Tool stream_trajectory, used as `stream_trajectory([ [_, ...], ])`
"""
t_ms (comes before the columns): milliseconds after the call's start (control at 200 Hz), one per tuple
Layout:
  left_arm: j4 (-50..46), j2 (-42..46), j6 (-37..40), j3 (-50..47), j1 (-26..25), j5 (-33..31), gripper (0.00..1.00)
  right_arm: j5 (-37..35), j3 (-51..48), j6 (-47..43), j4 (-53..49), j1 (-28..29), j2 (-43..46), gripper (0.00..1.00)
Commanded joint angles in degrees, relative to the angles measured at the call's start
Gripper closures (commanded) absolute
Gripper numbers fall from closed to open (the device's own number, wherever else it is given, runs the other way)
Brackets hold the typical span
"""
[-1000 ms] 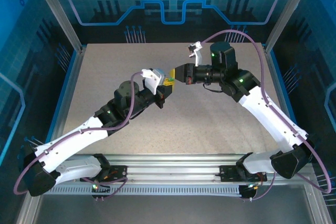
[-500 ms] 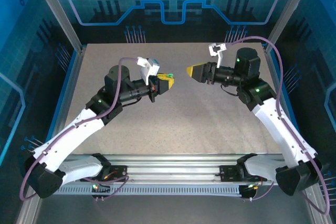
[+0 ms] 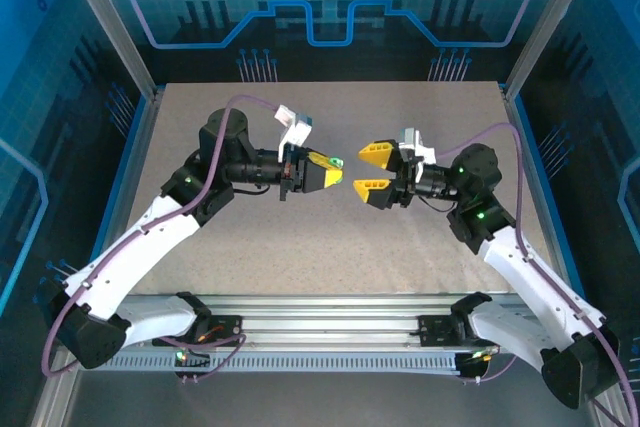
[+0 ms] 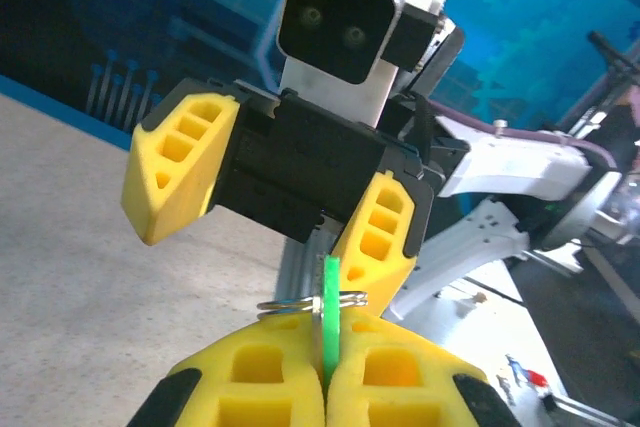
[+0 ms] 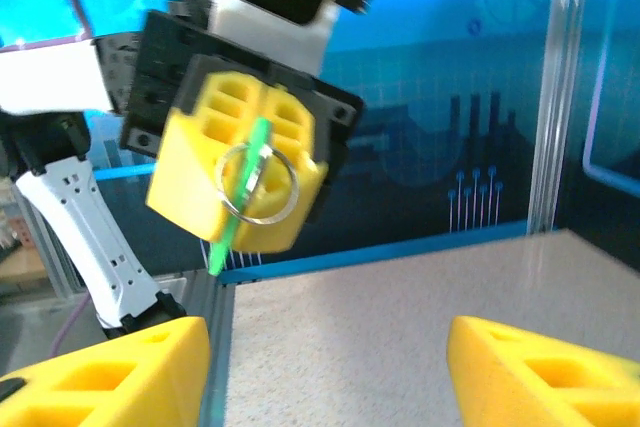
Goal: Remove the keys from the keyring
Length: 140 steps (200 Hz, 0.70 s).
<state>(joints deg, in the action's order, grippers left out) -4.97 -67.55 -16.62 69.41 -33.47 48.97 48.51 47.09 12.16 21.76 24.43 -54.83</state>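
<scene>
Two grippers face to face above the middle of the table (image 3: 300,247), well clear of its top. Half a second back: further apart, nearer the far edge, right gripper (image 3: 372,169) pinched shut. Now spread wide, yellow fingers (image 3: 375,148) parted and aimed straight at the left gripper (image 3: 325,172). Left gripper clamped tight on the key (image 4: 329,319), same hold as before. Likely meaning: lined up for a fresh grab at the ring (image 5: 296,185), key not yet free of it. Key: flat bright-green sliver, seen edge-on, pinched between the left gripper's fingers with its tip poking out; metal stub too hidden to make out. Ring: thin silvery wire loop, round and shiny, lying across the closed fingertips, threaded by the green piece. Fingers: blocky yellow plastic with square hollow cells, matte. Table: pale, speckled, grainy like stone.
</scene>
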Motion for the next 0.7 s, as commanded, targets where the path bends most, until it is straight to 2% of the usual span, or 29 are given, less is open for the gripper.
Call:
stream_trajectory([
  [0,-1.5,-0.6,-1.9,2.2,0.3,6.0,1.0,-0.3,0.9,-8.2,4.5,2.3,1.2,0.36],
  [185,-2.3,-0.8,-2.2,2.7,0.4,7.5,1.0,-5.7,2.5,-14.6,1.0,5.7,1.2,0.44],
  [370,-2.3,-1.4,-2.7,2.8,0.4,9.0,1.0,-5.7,3.0,-15.8,0.8,7.5,0.3,0.5],
  [540,-2.7,-2.2,-2.8,3.0,0.3,10.0,1.0,-8.5,5.9,-18.7,-2.0,8.6,-0.7,0.62],
  [695,-2.7,-2.2,-2.8,2.8,0.3,10.1,1.0,-12.9,4.6,-17.0,2.3,8.7,0.0,0.74],
])
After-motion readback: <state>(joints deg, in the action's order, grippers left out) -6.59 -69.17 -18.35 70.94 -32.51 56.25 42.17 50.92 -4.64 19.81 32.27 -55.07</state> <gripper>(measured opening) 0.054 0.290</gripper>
